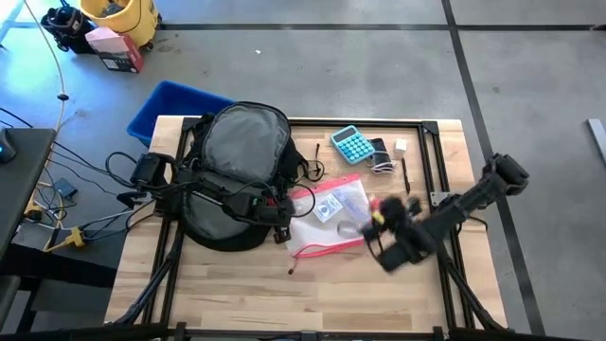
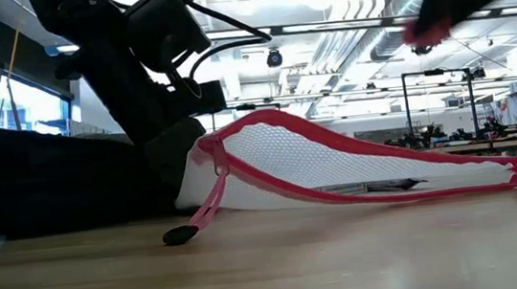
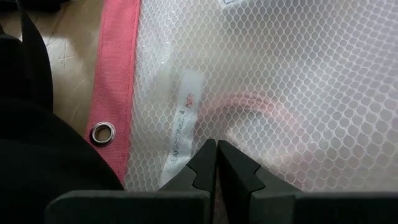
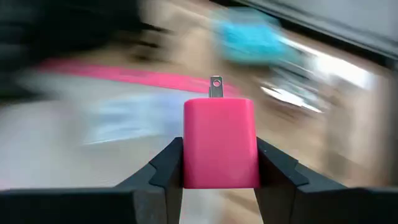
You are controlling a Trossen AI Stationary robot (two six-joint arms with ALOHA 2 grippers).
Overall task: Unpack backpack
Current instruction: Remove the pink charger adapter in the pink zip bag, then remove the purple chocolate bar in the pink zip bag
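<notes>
The backpack (image 1: 244, 142) is black with a grey back panel. At its 4 o'clock, the zip pouch (image 1: 330, 216) is clear white honeycomb mesh edged in pink (a silver eyelet (image 3: 102, 132) sits in the pink band). The calculator (image 1: 351, 144) at 2 o'clock is turquoise. The charger plug (image 4: 219, 143) is hot pink, between black fingers (image 4: 163, 168). The table (image 1: 284, 298) is pale wood.

From above I see my left gripper (image 1: 280, 214) with its jaws down at the seam where the backpack (image 1: 239, 161) meets the clear pink-edged pouch (image 1: 329, 216) on the counter (image 1: 284, 294). My right gripper (image 1: 377, 225) sits just past the pouch's far edge, something small and pink at its jaws. Beyond those jaws lie a teal calculator (image 1: 352, 144) and some small dark items.
</notes>
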